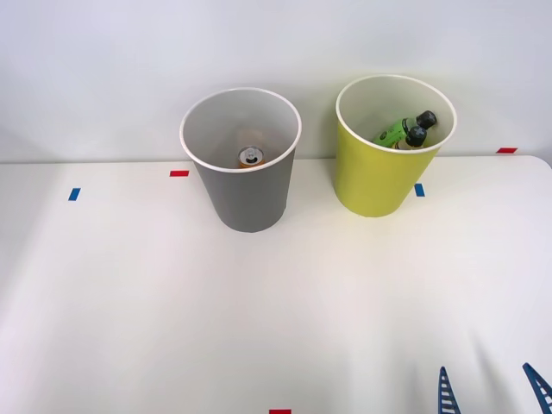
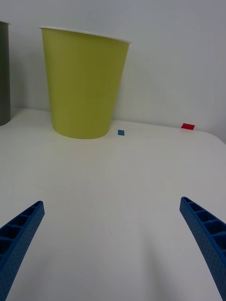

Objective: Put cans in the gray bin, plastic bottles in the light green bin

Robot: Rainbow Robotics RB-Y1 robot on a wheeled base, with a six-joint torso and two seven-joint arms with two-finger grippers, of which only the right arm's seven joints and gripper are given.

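The right pincer (image 1: 492, 390) sits low at the near edge of the white table (image 1: 172, 302), its two blue ribbed fingers (image 2: 21, 230) spread wide apart with nothing between them. It carries no load, and by the look of things there is nothing loose on the tabletop for it to fetch.

Ahead of the pincer and just off to its left stands the round tapered yellow-green plastic bin (image 1: 379, 172), upright at the far side of the table. Two small black-capped bottles lie inside it: the bright green bottle (image 1: 398, 129) leans against the white inner wall, and the darker bottle (image 1: 412, 138) rests just beside it, touching it, its body mostly hidden below the rim. That is the right home for plastic.

Further left of the pincer, well apart from it, the round tapered gray plastic bin (image 1: 246, 194) stands upright too. At its bottom sits the small drink can (image 1: 250, 156), silver top and pull tab facing up.

So the sorting looks done: can in gray, bottles in green. The splayed, empty fingers fit a hand that has nothing left to grasp. Small red and blue tape marks (image 1: 179, 173) dot the table around the bins, probably placement guides.
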